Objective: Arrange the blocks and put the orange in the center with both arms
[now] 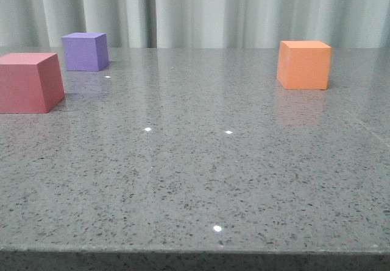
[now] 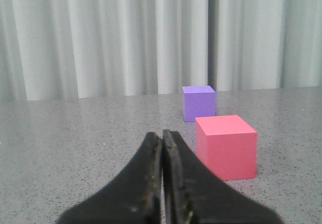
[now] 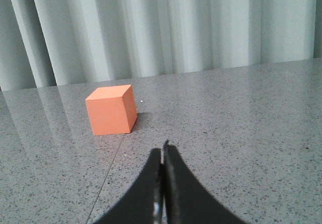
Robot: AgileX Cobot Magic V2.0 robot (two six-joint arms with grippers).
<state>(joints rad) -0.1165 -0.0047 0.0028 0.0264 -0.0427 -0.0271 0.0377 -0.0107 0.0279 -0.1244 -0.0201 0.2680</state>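
The orange cube (image 1: 303,64) stands at the right of the grey table; it also shows in the right wrist view (image 3: 111,110). The red-pink cube (image 1: 28,82) stands at the left edge of the front view, with the purple cube (image 1: 85,51) behind it. Both show in the left wrist view, red-pink (image 2: 226,146) nearer, purple (image 2: 199,102) farther. My left gripper (image 2: 162,133) is shut and empty, short of the red-pink cube. My right gripper (image 3: 163,147) is shut and empty, short of the orange cube. Neither gripper shows in the front view.
The speckled grey table (image 1: 201,173) has its front edge at the bottom of the front view. A pale pleated curtain (image 1: 201,9) hangs behind the table. A thin seam (image 3: 108,176) runs across the tabletop near the orange cube.
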